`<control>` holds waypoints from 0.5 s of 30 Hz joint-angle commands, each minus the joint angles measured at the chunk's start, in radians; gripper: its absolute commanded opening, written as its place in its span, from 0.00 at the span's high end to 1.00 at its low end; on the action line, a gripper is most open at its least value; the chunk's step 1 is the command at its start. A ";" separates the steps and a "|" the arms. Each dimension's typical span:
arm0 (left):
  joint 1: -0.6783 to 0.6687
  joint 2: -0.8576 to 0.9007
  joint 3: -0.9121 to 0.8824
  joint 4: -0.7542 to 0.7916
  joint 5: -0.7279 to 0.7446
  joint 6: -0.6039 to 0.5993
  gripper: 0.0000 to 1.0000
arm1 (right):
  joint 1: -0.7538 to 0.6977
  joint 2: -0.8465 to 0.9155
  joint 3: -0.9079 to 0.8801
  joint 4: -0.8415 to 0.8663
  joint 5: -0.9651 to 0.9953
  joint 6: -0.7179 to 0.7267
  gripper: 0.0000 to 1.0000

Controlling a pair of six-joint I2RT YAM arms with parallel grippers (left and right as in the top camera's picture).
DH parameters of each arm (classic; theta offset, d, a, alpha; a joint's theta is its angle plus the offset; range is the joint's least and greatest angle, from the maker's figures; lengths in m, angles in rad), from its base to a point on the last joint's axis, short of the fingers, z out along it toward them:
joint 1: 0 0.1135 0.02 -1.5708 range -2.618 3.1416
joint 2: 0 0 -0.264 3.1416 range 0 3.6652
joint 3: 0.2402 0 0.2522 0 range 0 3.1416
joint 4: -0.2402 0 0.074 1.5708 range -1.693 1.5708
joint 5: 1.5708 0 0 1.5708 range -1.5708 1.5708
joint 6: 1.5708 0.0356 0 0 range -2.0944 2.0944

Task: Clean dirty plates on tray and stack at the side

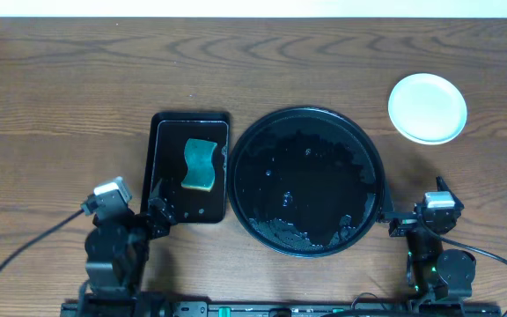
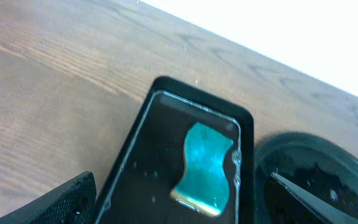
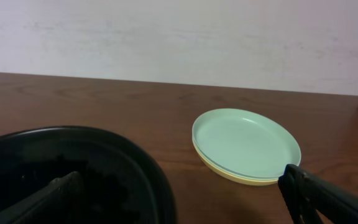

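From my remote station I saw the plates stacked on the bare tabletop, off to the far right of the round black tray and well apart from its rim. A pale mint plate sat on top and a pale yellow one showed at the bottom. A thin edge ran between them, but I could not tell whether it was a third plate. The top face looked clean. The tray's glossy floor was speckled with wet-looking glints.

Just left of it lay a smaller rectangular black tray, nearly touching it, with a wavy teal sponge lying flat inside.

The left gripper hung at the near end of the rectangular tray, its jaws spread wide and holding nothing. The right gripper sat at the round tray's near right rim, facing the plates, its jaws likewise wide apart and bare.
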 commanded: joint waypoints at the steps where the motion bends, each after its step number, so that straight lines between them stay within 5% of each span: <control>1: 0.012 -0.101 -0.130 0.130 -0.005 0.046 0.13 | 0.002 -0.007 -0.001 -0.005 -0.001 -0.011 0.01; 9: 0.012 -0.240 -0.364 0.533 -0.004 0.189 0.13 | 0.002 -0.007 -0.001 -0.005 -0.001 -0.011 0.01; 15: 0.021 -0.248 -0.362 0.461 -0.003 0.357 0.13 | 0.002 -0.007 -0.001 -0.005 -0.001 -0.011 0.01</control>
